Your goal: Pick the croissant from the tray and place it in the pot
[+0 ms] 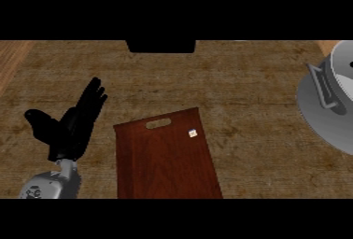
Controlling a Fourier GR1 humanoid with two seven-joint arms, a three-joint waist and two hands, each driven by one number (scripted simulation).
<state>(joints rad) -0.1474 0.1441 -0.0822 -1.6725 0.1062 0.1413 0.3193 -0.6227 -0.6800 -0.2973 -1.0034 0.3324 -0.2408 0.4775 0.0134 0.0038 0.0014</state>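
A dark red-brown wooden tray with a handle slot at its far end lies in the middle of the counter and runs to the view's lower edge. On its upper right part sits a tiny pale object with a yellow spot; I cannot tell what it is. No croissant shape shows. The grey metal pot stands at the right edge, cut off by the frame, one handle facing left. My left hand rests open left of the tray, fingers up, holding nothing. The right hand does not show.
The counter top is brown and wood-grained. A dark block sits at its far edge, top centre. A lighter wooden strip runs along the far left.
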